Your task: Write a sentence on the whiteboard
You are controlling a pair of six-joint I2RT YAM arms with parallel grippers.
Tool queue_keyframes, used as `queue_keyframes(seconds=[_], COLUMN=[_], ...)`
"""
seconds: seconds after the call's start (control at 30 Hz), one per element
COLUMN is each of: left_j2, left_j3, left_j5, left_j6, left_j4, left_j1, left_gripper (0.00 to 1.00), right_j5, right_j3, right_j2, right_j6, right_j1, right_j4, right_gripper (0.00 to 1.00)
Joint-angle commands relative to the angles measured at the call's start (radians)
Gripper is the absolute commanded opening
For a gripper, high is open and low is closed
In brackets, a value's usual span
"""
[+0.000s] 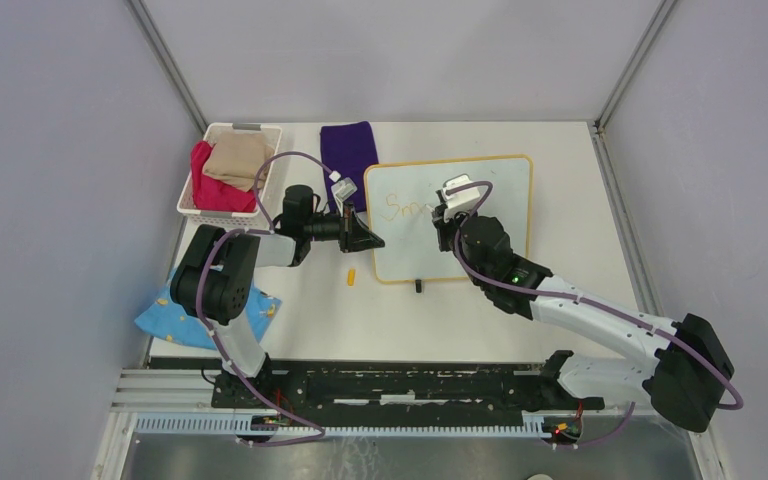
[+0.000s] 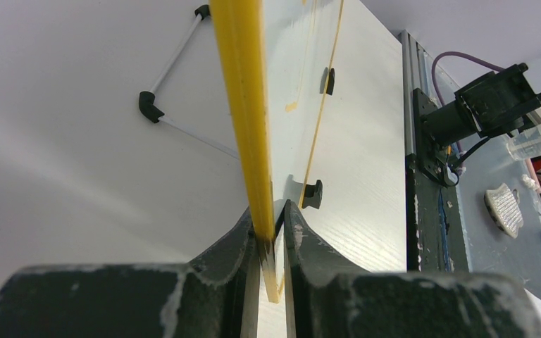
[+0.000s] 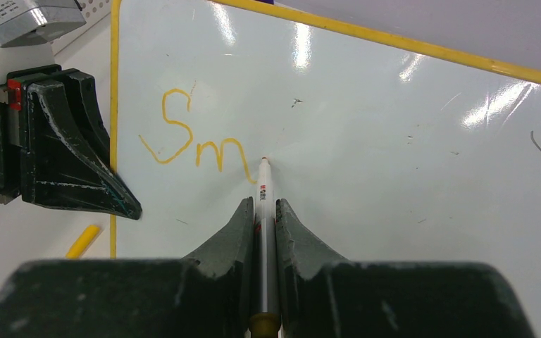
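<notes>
The right gripper (image 3: 262,205) clamps the marker (image 3: 264,184), its tip on the board (image 3: 394,155) just ahead. The left gripper (image 2: 270,224) pinches the board's edge. Only 2 letters of the sentence (image 3: 196,141), "Sm", are written; most remains.

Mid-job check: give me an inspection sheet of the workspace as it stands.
Surface: white table.
Job's things: whiteboard on the table; sentence reads only "Sm"; marker tip on the board.
Clutter: basket holding cloths; purple cloth; blue cloth; small yellow piece beside the board.
Grippers: left gripper shut on the whiteboard's frame; right gripper shut on the marker.
Cables: purple cables along both arms.
Surroundings: grey walls; metal rails; a few items beyond the table edge.
</notes>
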Motion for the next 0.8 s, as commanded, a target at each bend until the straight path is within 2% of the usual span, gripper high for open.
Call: queue_keyframes(seconds=[0.0, 0.43, 0.77], left_j2=[0.046, 0.046, 0.043], left_j3=[-0.026, -0.022, -0.022], left_j5=[-0.128, -0.133, -0.135], left_j6=[0.129, 0.135, 0.142], left_j4=[-0.143, -0.156, -0.165], left_j1=[-0.043, -0.044, -0.047], left_gripper=[0.02, 0.02, 0.02], right_j5=[0.004, 0.008, 0.015], right_j3=[0.002, -0.068, 0.014], right_j2=[-0.008, -0.055, -0.106], right_j6=[0.018, 0.034, 0.013], right_j1=[-0.008, -0.010, -0.019], right_j4=[0.028, 0.016, 0.015], right_gripper=[0.00, 0.00, 0.00])
